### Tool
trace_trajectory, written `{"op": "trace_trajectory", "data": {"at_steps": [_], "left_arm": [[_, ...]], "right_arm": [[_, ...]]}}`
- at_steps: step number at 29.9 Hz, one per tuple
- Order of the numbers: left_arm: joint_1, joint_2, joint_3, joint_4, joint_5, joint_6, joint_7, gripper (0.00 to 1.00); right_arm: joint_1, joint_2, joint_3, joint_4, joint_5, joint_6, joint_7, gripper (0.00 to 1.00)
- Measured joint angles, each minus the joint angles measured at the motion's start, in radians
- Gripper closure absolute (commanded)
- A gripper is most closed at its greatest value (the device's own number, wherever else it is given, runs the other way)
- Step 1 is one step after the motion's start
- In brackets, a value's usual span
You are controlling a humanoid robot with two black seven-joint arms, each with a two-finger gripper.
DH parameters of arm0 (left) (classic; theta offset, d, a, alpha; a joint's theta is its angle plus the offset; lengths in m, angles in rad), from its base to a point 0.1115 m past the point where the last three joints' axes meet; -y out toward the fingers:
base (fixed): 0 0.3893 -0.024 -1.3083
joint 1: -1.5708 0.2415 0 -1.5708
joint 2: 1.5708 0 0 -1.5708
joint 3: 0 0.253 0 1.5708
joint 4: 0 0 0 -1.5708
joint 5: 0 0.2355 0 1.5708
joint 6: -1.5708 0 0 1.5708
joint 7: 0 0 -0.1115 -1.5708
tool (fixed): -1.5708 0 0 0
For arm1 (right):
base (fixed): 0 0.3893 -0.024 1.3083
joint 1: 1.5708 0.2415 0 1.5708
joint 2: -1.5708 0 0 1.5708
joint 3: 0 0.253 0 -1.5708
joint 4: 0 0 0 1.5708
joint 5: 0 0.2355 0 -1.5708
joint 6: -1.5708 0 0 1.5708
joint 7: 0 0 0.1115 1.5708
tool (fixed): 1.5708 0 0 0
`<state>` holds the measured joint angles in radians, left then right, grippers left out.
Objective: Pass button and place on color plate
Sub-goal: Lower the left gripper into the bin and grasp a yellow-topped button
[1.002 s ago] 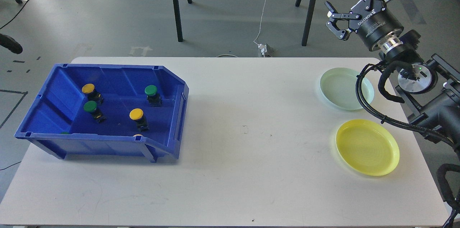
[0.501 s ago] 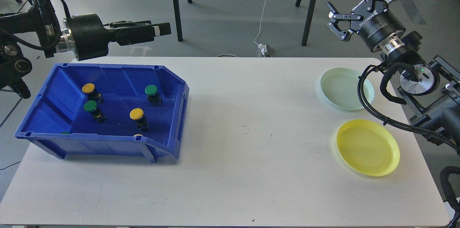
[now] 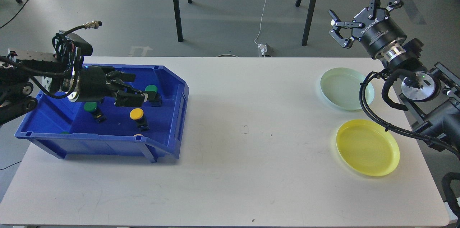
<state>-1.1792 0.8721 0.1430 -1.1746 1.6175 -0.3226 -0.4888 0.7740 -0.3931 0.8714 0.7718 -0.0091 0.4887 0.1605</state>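
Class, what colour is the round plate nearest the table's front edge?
Yellow: the round plastic plate, clearest in the head view.

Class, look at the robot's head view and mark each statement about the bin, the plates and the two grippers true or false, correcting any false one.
1. The left gripper is inside the blue bin. True.
2. The yellow plate holds a button. False: it is empty, as is the pale green plate.
3. The right gripper is raised with its fingers spread, holding nothing. True.
4. The left gripper has lifted a button out over the white table. False: the yellow-capped button and the green-capped button behind it sit on the bin floor.
5. The plates lie to the left of the bin. False: they lie on the right.
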Motion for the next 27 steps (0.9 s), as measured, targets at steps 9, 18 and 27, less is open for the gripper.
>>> {"op": "trace_trajectory", "data": {"at_steps": [9, 18, 27], "left_arm": [[-0.044, -0.169, 0.028, 0.172, 0.005, -0.165, 0.0, 0.0], [-0.031, -0.249, 0.083, 0.29, 0.007, -0.166, 0.0, 0.0], [-0.004, -0.274, 0.084, 0.357, 0.015, -0.166, 0.0, 0.0]], "right_arm": [[-0.009, -0.004, 0.001, 0.001, 0.001, 0.0, 0.0, 0.01], [-0.028, -0.004, 0.004, 0.021, 0.001, 0.0, 0.0, 0.01], [-0.037, -0.004, 0.006, 0.037, 0.001, 0.0, 0.001, 0.01]]}}
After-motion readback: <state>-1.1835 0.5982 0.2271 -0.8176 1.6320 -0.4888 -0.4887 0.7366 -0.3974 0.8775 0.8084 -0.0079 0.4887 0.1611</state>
